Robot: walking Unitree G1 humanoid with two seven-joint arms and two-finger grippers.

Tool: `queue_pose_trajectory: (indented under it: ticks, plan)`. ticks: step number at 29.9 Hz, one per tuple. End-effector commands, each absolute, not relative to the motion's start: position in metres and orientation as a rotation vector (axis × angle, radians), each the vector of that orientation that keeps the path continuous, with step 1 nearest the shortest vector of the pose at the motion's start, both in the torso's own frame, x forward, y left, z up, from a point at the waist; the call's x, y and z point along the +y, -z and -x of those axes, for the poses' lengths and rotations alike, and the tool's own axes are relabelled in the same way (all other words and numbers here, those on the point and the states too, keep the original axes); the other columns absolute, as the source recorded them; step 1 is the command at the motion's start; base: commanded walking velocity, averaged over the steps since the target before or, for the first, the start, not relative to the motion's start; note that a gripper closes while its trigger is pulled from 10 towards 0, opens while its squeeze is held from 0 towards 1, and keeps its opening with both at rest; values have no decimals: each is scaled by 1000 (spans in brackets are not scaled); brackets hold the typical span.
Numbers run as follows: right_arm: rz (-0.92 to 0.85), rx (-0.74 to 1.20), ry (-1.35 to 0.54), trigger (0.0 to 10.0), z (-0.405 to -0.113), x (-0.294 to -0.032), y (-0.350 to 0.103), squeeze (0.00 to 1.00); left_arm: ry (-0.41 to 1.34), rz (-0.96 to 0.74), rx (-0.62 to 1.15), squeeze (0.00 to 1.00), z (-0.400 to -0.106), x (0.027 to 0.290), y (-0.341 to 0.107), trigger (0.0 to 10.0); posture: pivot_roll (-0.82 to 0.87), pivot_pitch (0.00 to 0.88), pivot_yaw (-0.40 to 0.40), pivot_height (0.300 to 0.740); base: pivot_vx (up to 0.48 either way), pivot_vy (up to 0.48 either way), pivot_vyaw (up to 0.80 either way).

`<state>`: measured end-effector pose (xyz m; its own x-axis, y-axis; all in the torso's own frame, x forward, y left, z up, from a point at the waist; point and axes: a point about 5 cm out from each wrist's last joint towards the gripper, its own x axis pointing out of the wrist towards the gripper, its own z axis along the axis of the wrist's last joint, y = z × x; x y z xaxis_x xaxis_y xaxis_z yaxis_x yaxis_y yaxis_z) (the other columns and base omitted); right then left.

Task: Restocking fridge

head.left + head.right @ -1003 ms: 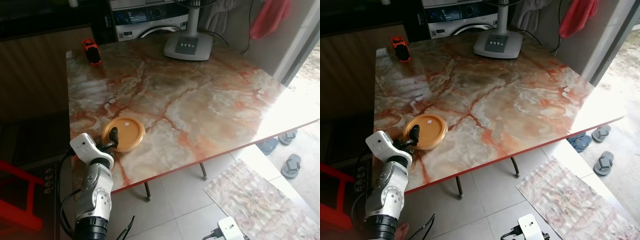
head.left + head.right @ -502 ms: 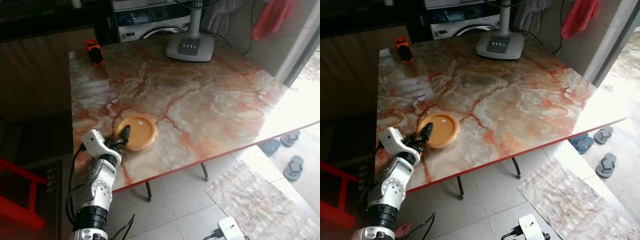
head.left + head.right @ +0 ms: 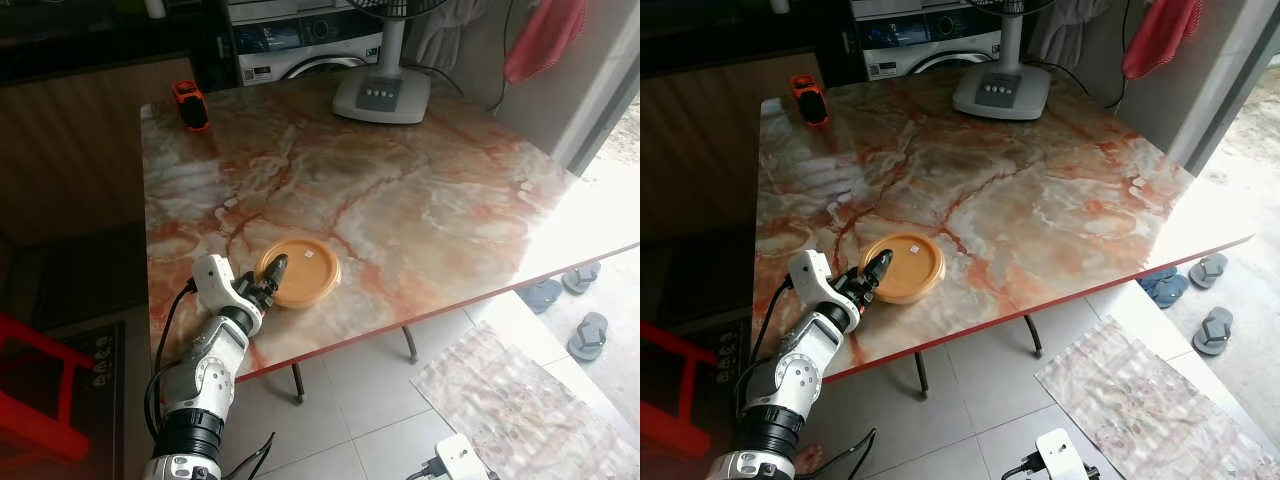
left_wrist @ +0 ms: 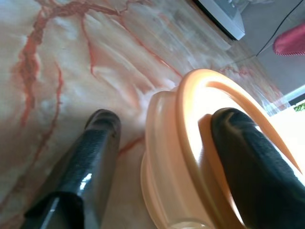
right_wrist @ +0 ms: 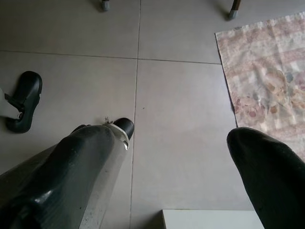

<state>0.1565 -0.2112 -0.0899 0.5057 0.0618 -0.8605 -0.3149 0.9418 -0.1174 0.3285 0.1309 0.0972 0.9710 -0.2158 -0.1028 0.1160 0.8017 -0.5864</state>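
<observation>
A round orange lidded container (image 3: 305,272) lies on the marble table (image 3: 420,200), near its front-left edge. My left gripper (image 3: 272,277) reaches it from the near-left side. In the left wrist view the left gripper (image 4: 164,119) is open and straddles the container's rim (image 4: 190,143). One finger (image 4: 248,157) rests on the lid, and the other finger (image 4: 90,157) stands outside the wall with a small gap. My right gripper (image 5: 176,138) hangs open over the tiled floor.
A fan base (image 3: 382,95) stands at the table's far edge, and a small orange-black object (image 3: 188,103) sits at the far-left corner. A washing machine (image 3: 300,40) is behind. A red frame (image 3: 30,400) stands to the left. A rug (image 3: 520,390) and slippers (image 3: 585,330) lie to the right.
My left arm has reached farther to the right over the table. The orange container has slid a little to the right with it. The camera has shifted slightly.
</observation>
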Motion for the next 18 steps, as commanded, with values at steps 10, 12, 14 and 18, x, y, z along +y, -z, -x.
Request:
queue_pose_trajectory:
  ticks: [10, 12, 14, 18]
  plan:
    - [278, 1029, -239, 10000, -154, -211, 91, 0, 171, 571, 295, 0, -320, 129, -74, 0, 16, 69, -7, 740, 0, 0, 0]
    - [280, 1028, -241, 10000, -154, -211, 91, 0, 169, 574, 300, 0, -320, 129, -73, 0, 16, 73, -5, 740, 0, 0, 0]
    - [278, 1028, -240, 10000, -155, -211, 91, 0, 171, 576, 303, 0, -319, 128, -72, 0, 15, 75, -5, 740, 0, 0, 0]
    - [279, 1027, -242, 10000, -155, -210, 91, 0, 185, 579, 303, 0, -319, 126, -73, 0, 17, 77, -4, 740, 0, 0, 0]
